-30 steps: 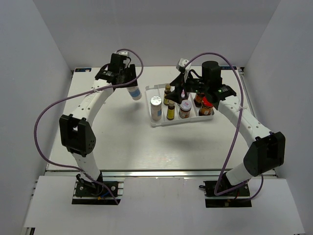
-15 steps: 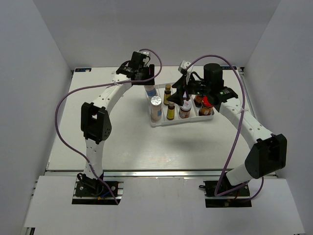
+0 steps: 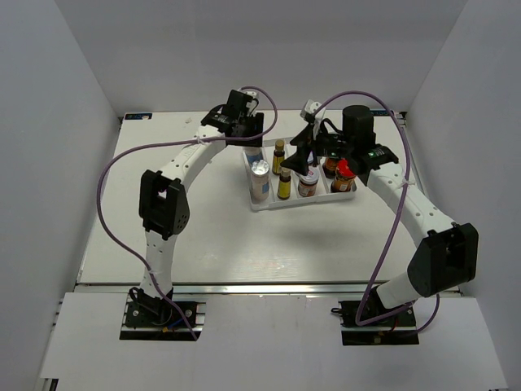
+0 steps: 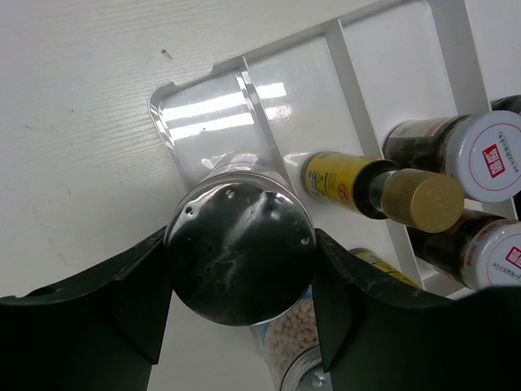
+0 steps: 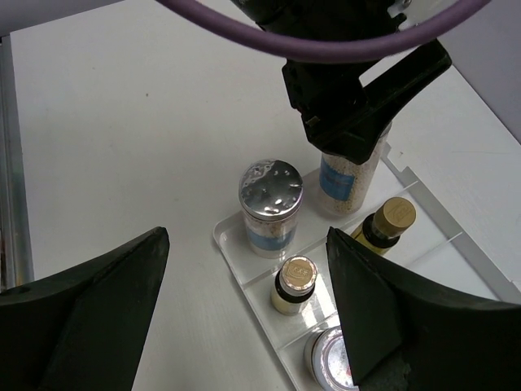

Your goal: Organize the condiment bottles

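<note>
Left wrist, white bottle [image 4: 238,232] inside left claw [image 4: 242,261]

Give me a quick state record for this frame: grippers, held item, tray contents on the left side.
left gripper: shut on white silver-capped bottle, at the far end of the tray's leftmost compartment
bottle seated on the tray: cannot tell
right gripper: open, empty, above the tray
same compartment: second white bottle, upright
next compartment: far amber bottle, near amber bottle, both upright

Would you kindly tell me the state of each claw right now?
Left claw: closed, holding the silver-capped white bottle.
Right claw: open, holding nothing.
</note>
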Action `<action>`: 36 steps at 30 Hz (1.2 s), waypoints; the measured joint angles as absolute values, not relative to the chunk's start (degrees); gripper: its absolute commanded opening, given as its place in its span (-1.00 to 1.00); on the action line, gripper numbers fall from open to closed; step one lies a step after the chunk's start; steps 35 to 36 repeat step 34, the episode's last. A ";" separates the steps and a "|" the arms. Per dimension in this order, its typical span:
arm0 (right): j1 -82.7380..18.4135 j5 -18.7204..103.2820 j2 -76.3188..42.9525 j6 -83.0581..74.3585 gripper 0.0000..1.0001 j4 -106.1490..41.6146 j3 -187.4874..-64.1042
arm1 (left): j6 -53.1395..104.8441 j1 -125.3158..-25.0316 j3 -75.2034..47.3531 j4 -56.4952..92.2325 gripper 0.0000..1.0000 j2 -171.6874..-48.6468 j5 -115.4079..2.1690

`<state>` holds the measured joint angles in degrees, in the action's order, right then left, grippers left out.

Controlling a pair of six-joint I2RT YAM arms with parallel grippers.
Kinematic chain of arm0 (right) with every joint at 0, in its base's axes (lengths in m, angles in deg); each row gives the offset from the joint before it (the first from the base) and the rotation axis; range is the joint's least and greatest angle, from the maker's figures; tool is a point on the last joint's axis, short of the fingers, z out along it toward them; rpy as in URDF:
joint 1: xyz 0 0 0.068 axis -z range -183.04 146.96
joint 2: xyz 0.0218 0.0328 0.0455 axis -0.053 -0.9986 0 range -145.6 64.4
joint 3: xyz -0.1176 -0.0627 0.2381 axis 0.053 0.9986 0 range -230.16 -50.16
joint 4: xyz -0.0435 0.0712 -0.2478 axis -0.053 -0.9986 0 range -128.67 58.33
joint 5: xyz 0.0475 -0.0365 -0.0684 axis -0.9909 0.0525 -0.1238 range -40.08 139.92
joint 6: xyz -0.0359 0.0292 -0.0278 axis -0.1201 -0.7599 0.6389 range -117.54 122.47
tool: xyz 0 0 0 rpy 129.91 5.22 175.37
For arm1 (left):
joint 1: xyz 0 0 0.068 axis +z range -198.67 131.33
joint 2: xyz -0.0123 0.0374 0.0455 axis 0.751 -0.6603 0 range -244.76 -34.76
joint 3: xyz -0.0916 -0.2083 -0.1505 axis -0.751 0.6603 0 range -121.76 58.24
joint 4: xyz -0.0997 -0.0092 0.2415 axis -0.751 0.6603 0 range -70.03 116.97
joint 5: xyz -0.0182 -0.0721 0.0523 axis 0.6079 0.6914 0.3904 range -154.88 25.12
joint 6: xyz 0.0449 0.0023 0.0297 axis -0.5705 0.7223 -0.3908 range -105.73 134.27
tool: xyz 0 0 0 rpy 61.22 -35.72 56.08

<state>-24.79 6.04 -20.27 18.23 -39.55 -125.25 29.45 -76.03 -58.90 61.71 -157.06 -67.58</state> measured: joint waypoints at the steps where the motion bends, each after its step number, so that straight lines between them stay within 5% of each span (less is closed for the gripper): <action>1: -24.71 6.04 -20.27 18.23 0.67 -39.51 -125.25 | 29.39 -76.16 -58.90 61.73 0.37 -157.30 -67.67; 10: -23.72 6.02 -20.27 18.06 0.69 -39.35 -125.25 | 29.30 -76.64 -58.96 61.45 0.87 -158.66 -68.30; 23: -23.64 18.46 -20.96 14.65 0.79 -45.06 -129.16 | 30.41 -76.62 -65.11 62.78 0.96 -153.54 -70.53; 29: -23.31 31.62 -24.46 13.36 0.79 -53.78 -142.39 | 31.55 -76.60 -54.88 58.06 0.96 -136.63 -69.31; 36: -23.24 38.59 -23.72 13.60 0.79 -56.16 -143.46 | 32.12 -76.62 -44.60 53.86 0.96 -122.94 -68.45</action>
